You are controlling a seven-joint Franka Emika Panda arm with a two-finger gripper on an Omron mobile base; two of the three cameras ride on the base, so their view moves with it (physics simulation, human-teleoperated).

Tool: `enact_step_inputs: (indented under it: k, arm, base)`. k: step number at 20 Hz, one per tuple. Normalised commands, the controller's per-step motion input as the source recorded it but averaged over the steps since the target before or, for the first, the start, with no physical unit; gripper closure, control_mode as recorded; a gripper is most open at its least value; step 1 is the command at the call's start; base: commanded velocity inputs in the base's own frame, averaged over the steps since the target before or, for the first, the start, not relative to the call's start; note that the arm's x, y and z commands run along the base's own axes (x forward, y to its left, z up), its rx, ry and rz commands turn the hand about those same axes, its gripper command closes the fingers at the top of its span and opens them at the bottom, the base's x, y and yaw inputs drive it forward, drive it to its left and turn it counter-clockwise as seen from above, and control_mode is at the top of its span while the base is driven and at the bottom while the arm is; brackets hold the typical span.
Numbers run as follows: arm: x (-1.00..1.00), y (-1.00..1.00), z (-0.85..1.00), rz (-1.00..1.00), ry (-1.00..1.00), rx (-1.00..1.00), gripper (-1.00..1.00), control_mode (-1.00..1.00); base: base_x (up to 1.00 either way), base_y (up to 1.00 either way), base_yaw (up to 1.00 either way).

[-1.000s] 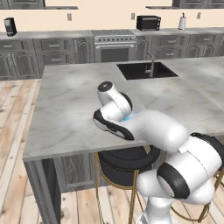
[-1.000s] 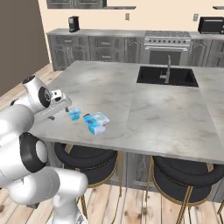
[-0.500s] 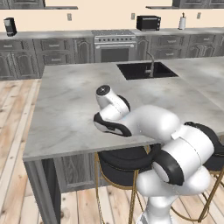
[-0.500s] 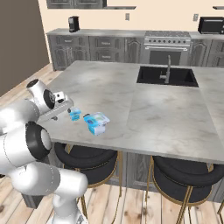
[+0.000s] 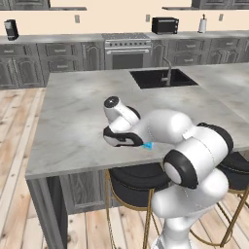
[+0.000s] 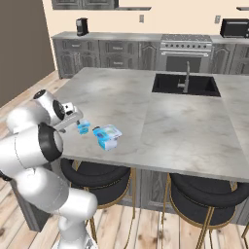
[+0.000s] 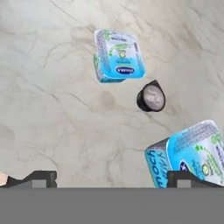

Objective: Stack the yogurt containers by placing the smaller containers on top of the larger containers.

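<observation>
Hovering over the worktop (image 6: 146,107) with jaws spread and empty, the gripper (image 7: 111,177) has stacked nothing; small tub (image 7: 118,55), dark cup (image 7: 151,97) and big tub (image 7: 190,153) sit apart near its near-left edge.

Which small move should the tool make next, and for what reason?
Probably shift the open tool toward the small light-blue tub and center over it before lowering. In the hand view that tub and the dark cup stand apart on the counter, nothing is held, and the big blue tub sits close to one fingertip, so descending here might bump it.
</observation>
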Motion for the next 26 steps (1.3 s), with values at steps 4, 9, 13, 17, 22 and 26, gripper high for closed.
enact_step_inputs:
  k: [4, 9, 13, 17, 22, 26]
  arm:
    - [0.23, 0.0, -0.14, 0.0, 0.0, 0.0, -1.0, -1.0]
    - [0.28, 0.01, -0.17, 0.0, 0.0, 0.0, -1.0, -1.0]
    - [0.28, 0.04, -0.12, 0.0, 0.0, -0.01, -1.0, -1.0]
    - [0.26, 0.08, -0.08, 0.0, 0.0, -0.02, -1.0, -1.0]
    - [0.25, 0.11, -0.14, 0.0, 0.0, -0.02, -1.0, -1.0]
    - [0.24, 0.07, -0.22, 0.0, 0.0, -0.01, -1.0, -1.0]
  base:
    - [0.0, 0.0, 0.0]
    - [0.0, 0.0, 0.0]
    - [0.0, 0.0, 0.0]
    - [0.0, 0.0, 0.0]
    - [0.0, 0.0, 0.0]
    - [0.0, 0.0, 0.0]
